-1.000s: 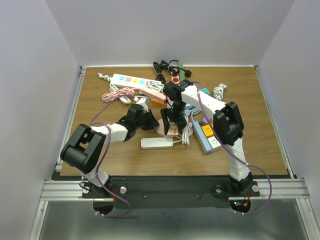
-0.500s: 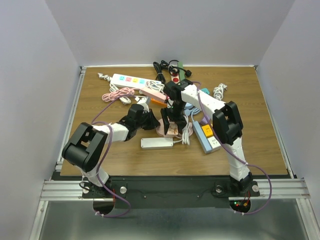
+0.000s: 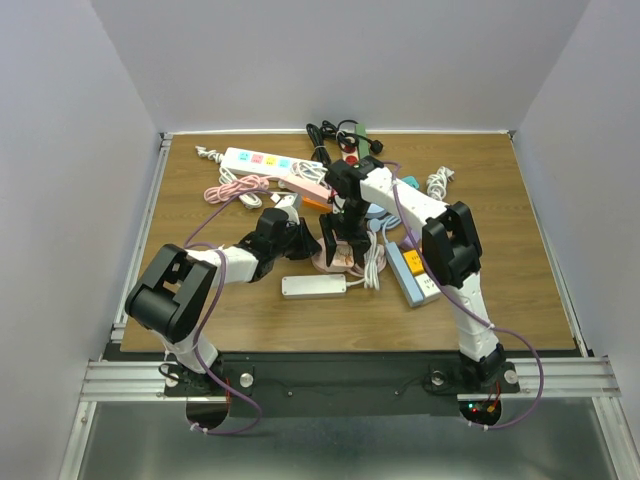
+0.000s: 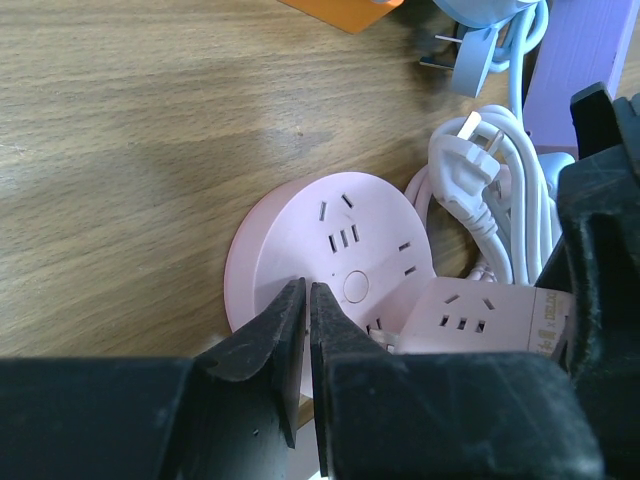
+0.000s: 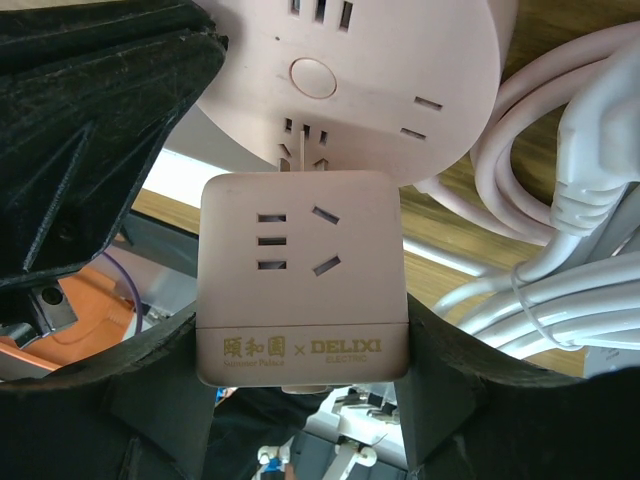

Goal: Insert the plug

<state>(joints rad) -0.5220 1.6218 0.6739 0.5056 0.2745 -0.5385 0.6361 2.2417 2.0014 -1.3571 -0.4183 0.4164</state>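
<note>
- Right wrist view: my right hand [image 5: 303,325] is clamped on the pink cube plug [image 5: 303,270], one finger on each side face, with the cube's own sockets facing the camera.
- The cube sits at the edge of the round pink hub [image 5: 400,60], just below the hub's centre button [image 5: 311,76]. Metal blades show bare between the cube and the hub's slots. I judge the plug is lined up or barely started. I cannot tell how deep it is.
- Left wrist view: my left hand [image 4: 306,300] has its fingers pressed together with nothing between them. Their tips are on the hub's top face, across the centre button from the cube. I read that as a brace on the hub.
- From above, both hands meet over the hub, which lies on the bench [image 3: 500,180] among other strips and cords.
- To finish well, I should push straight along the blades' line and hold the cube square to the hub's face. Any twist risks bending the blades or jamming them against the slot edge.
- My left tips should press down firmly, because the round hub looks light enough to slide or tip away from the push.
- A white cable bundle [image 5: 570,220] lies just beside the hub on my right finger's side, so I should watch that it does not snag.
- I would call the plug seated only when no metal shows.
</note>
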